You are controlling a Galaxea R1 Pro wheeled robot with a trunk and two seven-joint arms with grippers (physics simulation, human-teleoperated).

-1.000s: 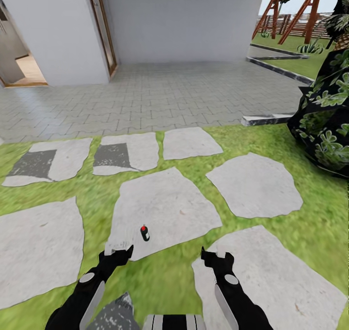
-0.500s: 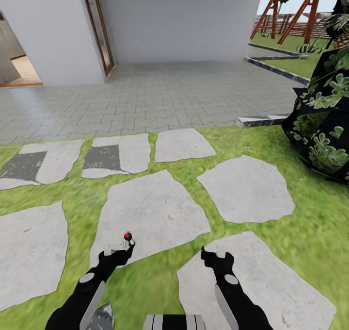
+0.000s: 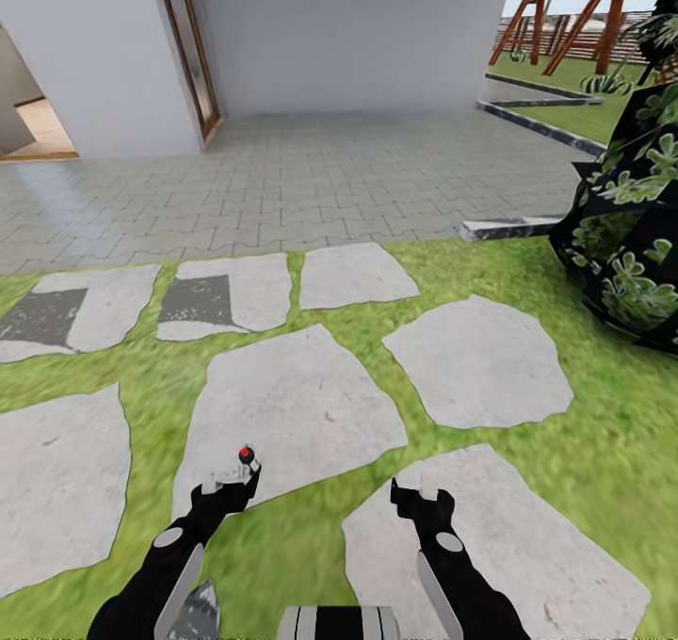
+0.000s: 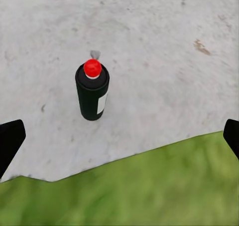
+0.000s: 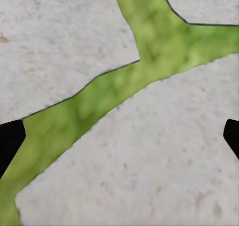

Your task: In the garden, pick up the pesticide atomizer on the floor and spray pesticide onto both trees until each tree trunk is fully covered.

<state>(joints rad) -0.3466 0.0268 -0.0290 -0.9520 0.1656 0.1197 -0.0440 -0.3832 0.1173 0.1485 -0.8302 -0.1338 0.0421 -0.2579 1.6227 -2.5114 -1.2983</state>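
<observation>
Both black arms are reaching forward and down from the bottom edge of the head view, forearms angling slightly inward over a lawn set with pale stepping stones. The left gripper is hovering at the near edge of a large stepping stone, its jaws spread wide and grasping nothing. The pesticide atomizer is standing upright on that stone, just beyond the gripper's fingertips and apart from them; from the left wrist camera it is showing as a small black can with a red cap and a pale label, close to the stone's grassy edge. From the head camera it is appearing as little more than a red dot on a dark speck, partly merging with the black fingers.

The right gripper is hanging over another stone, jaws likewise spread and empty, with a strip of grass running between slabs beneath it.

The upper arms and trunk are being cut off by the frame. A dark leafy shrub at the right is also cropped. Grey paving and a white house wall are lying beyond.
</observation>
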